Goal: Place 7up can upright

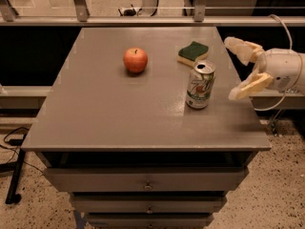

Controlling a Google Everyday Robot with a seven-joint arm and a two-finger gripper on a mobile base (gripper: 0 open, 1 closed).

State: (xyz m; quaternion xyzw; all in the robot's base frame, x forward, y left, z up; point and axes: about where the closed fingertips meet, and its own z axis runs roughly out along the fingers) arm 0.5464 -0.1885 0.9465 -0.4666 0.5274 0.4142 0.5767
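The 7up can [200,85] stands upright on the grey table [119,109], right of centre, silver top up, logo facing me. My gripper [237,69] is to the right of the can, over the table's right edge, clear of the can. Its two pale fingers [248,86] are spread wide open and hold nothing.
A red apple [135,60] sits left of the can, further back. A green and yellow sponge [192,53] lies just behind the can. The table's right edge runs under my gripper. Drawers are below the front edge. A rail runs behind the table.
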